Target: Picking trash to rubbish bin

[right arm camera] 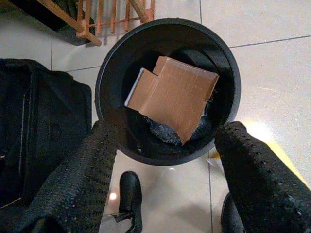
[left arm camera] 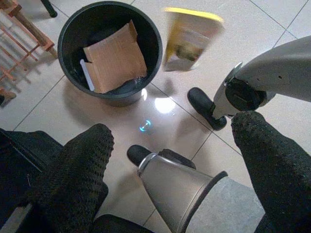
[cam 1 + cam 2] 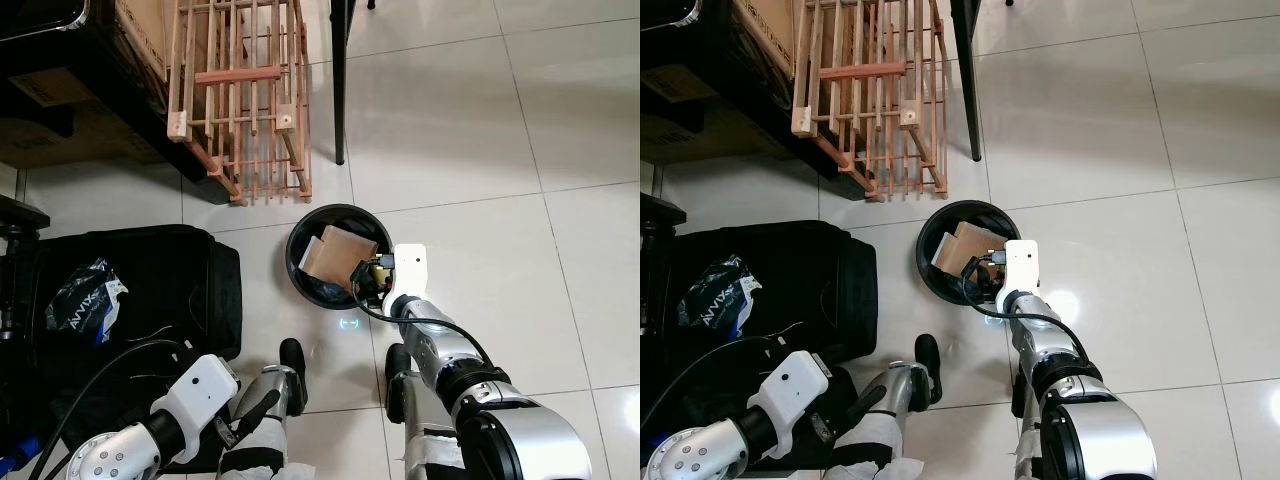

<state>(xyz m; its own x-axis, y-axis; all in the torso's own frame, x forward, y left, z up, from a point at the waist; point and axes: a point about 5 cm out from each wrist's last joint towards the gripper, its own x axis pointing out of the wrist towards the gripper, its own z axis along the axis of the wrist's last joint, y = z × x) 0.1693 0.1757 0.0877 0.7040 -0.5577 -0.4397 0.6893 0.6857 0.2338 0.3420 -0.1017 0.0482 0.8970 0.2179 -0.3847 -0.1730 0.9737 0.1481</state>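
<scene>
A round black rubbish bin (image 3: 292, 262) stands on the tiled floor just ahead of my feet, with a brown cardboard piece (image 1: 175, 97) and dark scraps inside. My right gripper (image 1: 167, 128) hangs over the bin's near rim, its fingers (image 1: 252, 179) wide open and empty. A yellow packet (image 2: 192, 39) shows blurred in mid-air beside the bin's rim, with nothing gripping it; a yellow sliver (image 1: 286, 165) of it edges the right wrist view. My left gripper (image 2: 172, 126) is low by my left leg, open and empty.
A wooden slatted rack (image 3: 245, 100) leans at the back left beside a dark shelf with cardboard boxes (image 3: 135, 35). A thin black leg (image 3: 339, 90) stands behind the bin. A black bag (image 3: 150, 290) with a blue-and-white wrapper (image 3: 85, 300) lies left. Bare tiles spread right.
</scene>
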